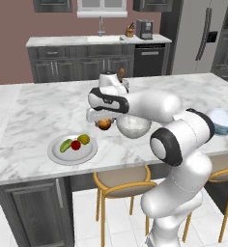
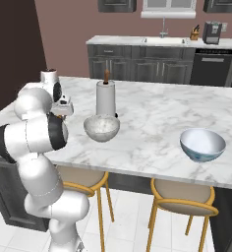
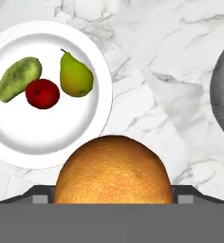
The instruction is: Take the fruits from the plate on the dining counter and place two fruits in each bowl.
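Observation:
My gripper [image 1: 104,121] is shut on the orange-brown fruit [image 1: 105,125] and holds it above the dining counter [image 1: 38,111], between the plate [image 1: 58,153] and the speckled bowl [image 1: 133,124]. In the hand view that fruit [image 3: 113,171] bulges between the fingers of the gripper [image 3: 112,195]. On the plate [image 3: 47,128] lie the elongated green fruit [image 3: 19,78], the round red one [image 3: 42,93] and the yellow-green one [image 3: 75,76]. The speckled bowl [image 2: 102,127] looks empty. The blue-sided bowl [image 2: 202,144] stands empty far to the right.
A paper towel roll [image 2: 105,98] stands just behind the speckled bowl. Yellow stools [image 1: 123,181] are tucked under the counter's near edge. The back counter with a sink [image 1: 99,41] runs along the far wall.

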### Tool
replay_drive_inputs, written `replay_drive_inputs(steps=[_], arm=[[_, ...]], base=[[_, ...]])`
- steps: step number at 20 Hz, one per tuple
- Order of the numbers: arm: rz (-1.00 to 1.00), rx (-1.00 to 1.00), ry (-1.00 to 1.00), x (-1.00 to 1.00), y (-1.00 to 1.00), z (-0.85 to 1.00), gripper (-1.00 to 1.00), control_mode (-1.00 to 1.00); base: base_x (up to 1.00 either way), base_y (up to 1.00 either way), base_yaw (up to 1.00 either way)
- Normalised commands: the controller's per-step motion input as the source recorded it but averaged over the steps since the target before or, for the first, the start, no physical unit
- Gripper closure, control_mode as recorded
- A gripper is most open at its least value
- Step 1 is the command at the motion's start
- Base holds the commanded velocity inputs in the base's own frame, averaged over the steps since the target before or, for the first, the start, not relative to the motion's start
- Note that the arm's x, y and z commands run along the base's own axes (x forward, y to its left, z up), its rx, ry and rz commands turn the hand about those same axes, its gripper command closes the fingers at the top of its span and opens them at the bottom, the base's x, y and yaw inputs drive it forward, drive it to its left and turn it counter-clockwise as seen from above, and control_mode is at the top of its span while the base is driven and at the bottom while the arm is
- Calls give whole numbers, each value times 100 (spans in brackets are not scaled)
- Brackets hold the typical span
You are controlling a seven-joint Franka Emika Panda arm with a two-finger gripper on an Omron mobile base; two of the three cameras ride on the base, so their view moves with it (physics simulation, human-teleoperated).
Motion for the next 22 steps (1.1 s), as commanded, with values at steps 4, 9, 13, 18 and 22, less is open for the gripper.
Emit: replay_drive_inputs(steps=[4, 9, 13, 18, 22], arm=[[-19, -7, 10, 100, -90, 0, 100, -100], [-19, -1, 12, 97, -98, 0, 100, -100], [-12, 0, 13, 51, -88, 0, 100, -100], [1, 0, 14, 28, -54, -9, 100, -100], [4, 0, 15, 22, -7, -32, 100, -100]], base=[[0, 0, 0], [0, 0, 0], [0, 0, 0], [0, 0, 0], [0, 0, 0]])
